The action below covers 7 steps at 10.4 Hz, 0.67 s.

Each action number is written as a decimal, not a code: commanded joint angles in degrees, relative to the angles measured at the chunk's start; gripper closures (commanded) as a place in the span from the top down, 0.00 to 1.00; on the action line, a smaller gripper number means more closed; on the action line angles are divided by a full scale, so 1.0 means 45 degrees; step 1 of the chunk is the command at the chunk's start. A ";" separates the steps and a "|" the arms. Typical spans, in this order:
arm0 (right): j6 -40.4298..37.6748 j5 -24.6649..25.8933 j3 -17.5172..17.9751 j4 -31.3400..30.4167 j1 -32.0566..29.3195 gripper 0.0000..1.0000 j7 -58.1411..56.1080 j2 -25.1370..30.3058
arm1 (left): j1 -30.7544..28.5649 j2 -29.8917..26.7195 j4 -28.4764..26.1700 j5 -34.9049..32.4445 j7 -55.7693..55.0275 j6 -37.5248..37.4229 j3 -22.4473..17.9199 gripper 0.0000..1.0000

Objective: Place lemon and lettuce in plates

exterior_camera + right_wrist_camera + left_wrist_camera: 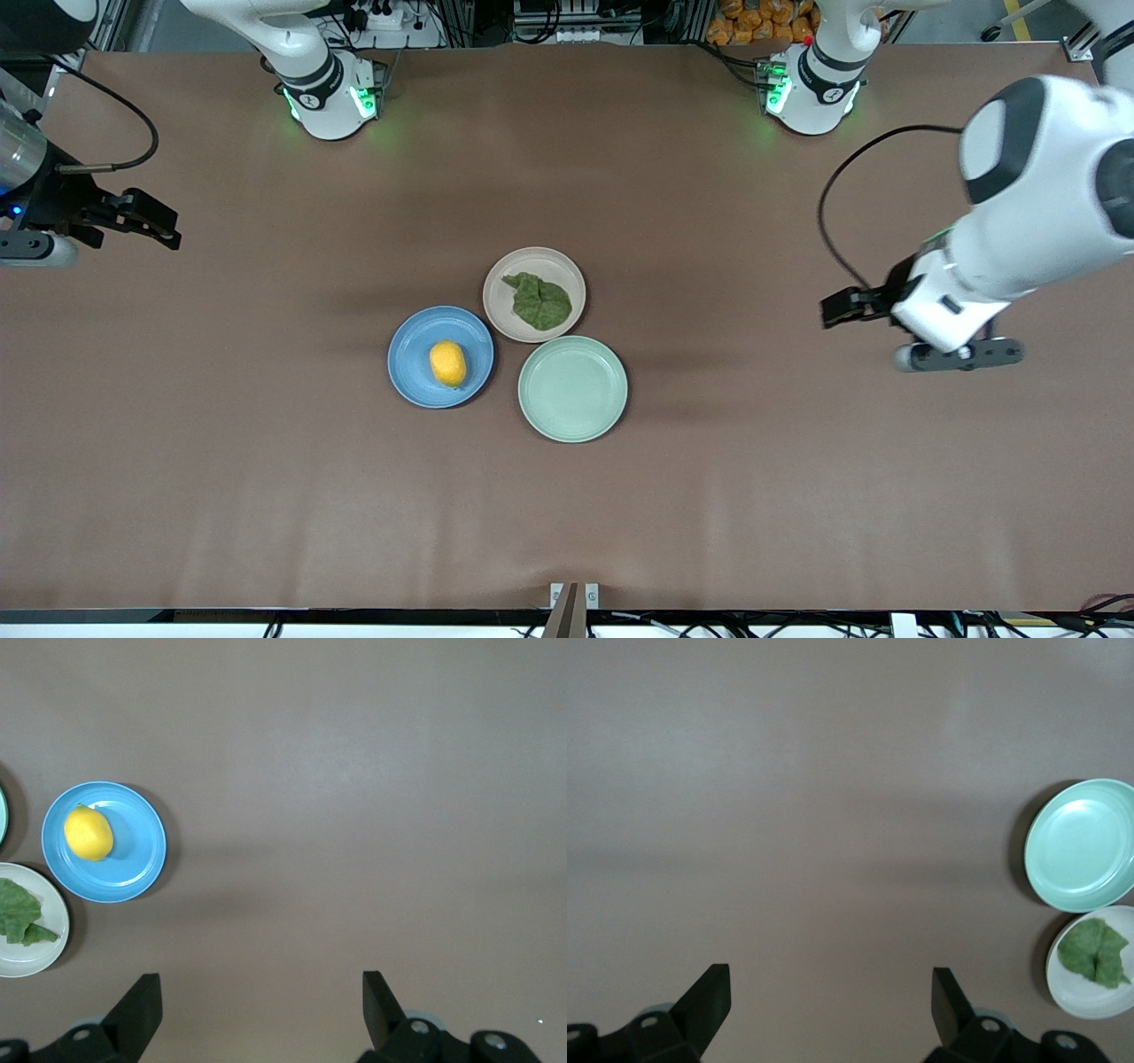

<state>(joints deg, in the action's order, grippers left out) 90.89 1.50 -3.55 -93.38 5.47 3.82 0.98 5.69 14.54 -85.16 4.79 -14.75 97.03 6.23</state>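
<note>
Lowest in the front view, just right of centre, an empty mint-green plate point(572, 388) is seen on the brown table point(266, 496). Slightly higher and toward the centre-left, the blue plate point(440, 356) is found with the lemon point(448, 363) resting inside it. Above both, at mid-frame, the beige-pink plate point(534, 293) is occupied by the lettuce point(539, 301), which lies wholly within the rim. The three plates are set close together, edges nearly touching.

At the right edge of the frame the left gripper point(842, 307) is held over bare table, well apart from the plates; its fingers are shown spread wide and empty in the left wrist view. At the upper left edge the right gripper point(159, 226) is likewise held over bare table, fingers spread with nothing between them.

Both placements are judged complete. Little risk remains: the lemon could be set rolling off its shallow plate if the table were jolted, and a plate could be nudged should an arm be swept low across the centre.
</note>
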 commanded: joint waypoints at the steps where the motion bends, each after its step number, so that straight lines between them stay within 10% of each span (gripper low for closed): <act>1: 0.0076 0.0156 0.0184 -0.0244 -0.0356 1.00 -0.0067 0.0192 | -0.0033 -0.0650 0.0195 -0.0225 0.0173 -0.1011 -0.0114 1.00; 7: 0.0134 0.0039 0.0184 -0.0186 -0.0396 1.00 -0.0126 0.0172 | 0.0005 -0.1882 0.0234 -0.1942 0.1619 -0.1835 -0.0642 1.00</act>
<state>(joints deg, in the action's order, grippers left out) 91.06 1.50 -3.54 -93.60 4.66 3.81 0.98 5.45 7.79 -83.99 -1.85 -8.75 89.87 3.42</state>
